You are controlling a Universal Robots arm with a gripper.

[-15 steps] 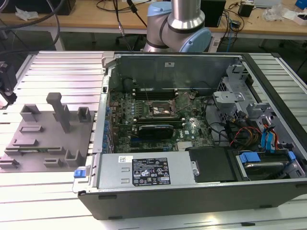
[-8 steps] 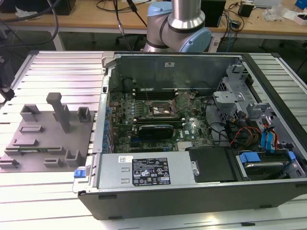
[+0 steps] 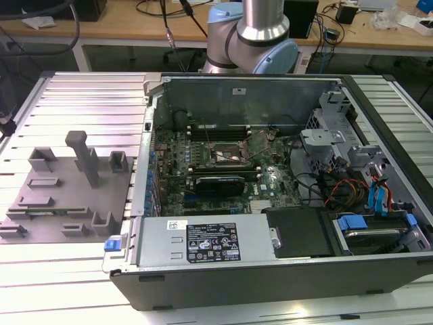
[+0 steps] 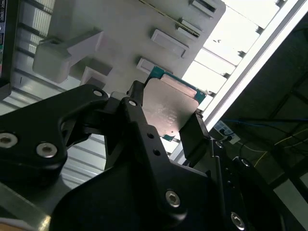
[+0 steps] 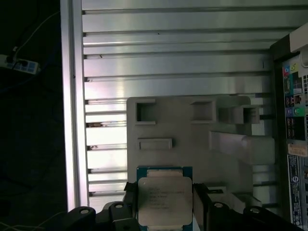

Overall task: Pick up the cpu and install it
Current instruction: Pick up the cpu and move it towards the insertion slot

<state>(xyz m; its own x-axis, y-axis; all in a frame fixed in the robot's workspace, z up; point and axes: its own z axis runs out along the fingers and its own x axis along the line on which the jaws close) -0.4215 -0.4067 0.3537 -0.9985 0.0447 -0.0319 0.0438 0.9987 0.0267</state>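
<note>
Ribbed tabletop (image 3: 88,101): cpu (image 4: 171,106) gripped above the grey fixture (image 3: 74,203).
Exterior view: the fixture lies on the tabletop at the exterior view's left, an open computer case (image 3: 270,91) at its right, and the arm (image 3: 260,27) rises at the far side. Second wrist view: the pincer (image 4: 168,118) is clenched on the cpu's edges, silver top showing. First wrist view: the cpu sits between the fingers (image 5: 199,204), over the fixture.
</note>
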